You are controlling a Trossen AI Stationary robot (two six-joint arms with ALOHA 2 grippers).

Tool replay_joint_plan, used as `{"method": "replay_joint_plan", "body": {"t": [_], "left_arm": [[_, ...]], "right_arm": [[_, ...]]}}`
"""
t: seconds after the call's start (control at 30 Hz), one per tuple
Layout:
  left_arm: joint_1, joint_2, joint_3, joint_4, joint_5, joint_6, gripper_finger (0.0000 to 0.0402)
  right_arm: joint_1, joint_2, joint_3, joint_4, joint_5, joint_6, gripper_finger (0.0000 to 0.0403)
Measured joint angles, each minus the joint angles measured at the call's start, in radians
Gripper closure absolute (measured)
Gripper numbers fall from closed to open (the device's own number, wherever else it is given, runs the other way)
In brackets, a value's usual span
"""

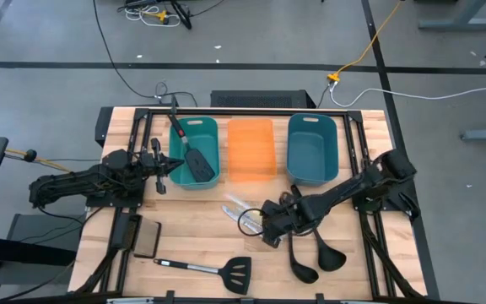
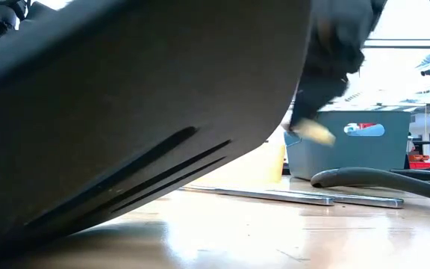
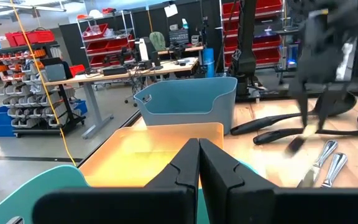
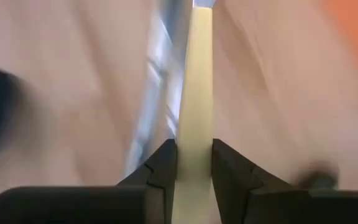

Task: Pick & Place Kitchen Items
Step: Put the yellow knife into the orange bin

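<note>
My right gripper (image 1: pixel 261 226) is shut on a cream-handled table knife (image 4: pixel 195 74) over the table's middle. Beside it, silver knives (image 1: pixel 234 207) lie flat on the wood. Two black ladles (image 1: pixel 310 257) lie near the front edge, and one black slotted spatula (image 1: pixel 226 272) lies to their left. A second spatula (image 1: pixel 197 160) rests in the left teal bin (image 1: pixel 213 135), its handle leaning on the far rim. My left gripper (image 1: pixel 165 173) waits shut at that bin's left side. My right gripper pinches the knife's cream handle (image 4: pixel 195 134) between its two fingers (image 4: pixel 166 162). It comes slanting down from the table's right side, and the knife runs on past the fingertips along them. The knife (image 2: pixel 316 133) hangs tilted, clear of the table.
Three bins stand in a row at the back: teal, orange (image 1: pixel 251 148) and blue (image 1: pixel 312 150). A flat black pad (image 1: pixel 146 241) lies at the front left. Bare wood shows between the bins and the utensils. Black frame rails run along both table sides.
</note>
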Motion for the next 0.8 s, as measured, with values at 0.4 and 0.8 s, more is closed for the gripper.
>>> {"method": "replay_joint_plan", "body": {"t": [0.4,0.8], "left_arm": [[0.000,0.000,0.000,-0.005,-0.001,0.000,0.0384],[0.000,0.000,0.000,-0.005,-0.002,0.003,0.0384]], "right_arm": [[-0.079,-0.416,-0.232,0.385,0.045,-0.471,0.0322],[-0.125,-0.914,-0.840,0.972,0.072,-0.529,0.0322]]}}
